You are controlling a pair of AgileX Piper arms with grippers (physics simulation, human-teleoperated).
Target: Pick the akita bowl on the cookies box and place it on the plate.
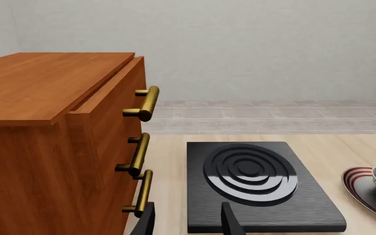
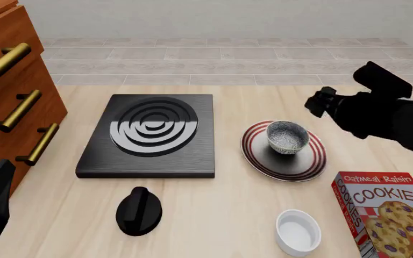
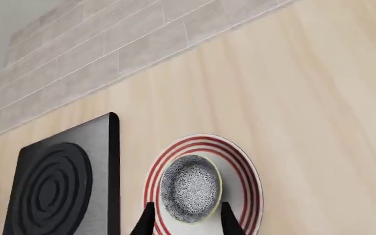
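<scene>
The bowl sat on the plate, the right tool released above it, leaving only withdrawal.

**Pale wood, grey tile, plain wall**

A light wooden tabletop meets a strip of grey tiled floor below a plain pale wall. At the left stands a reddish-brown wooden cabinet with three brass drawer handles.

I work in a simulated kitchen — a black stove plate on the pale wooden worktop, wooden drawers with brass handles, tiled floor beyond.
</scene>
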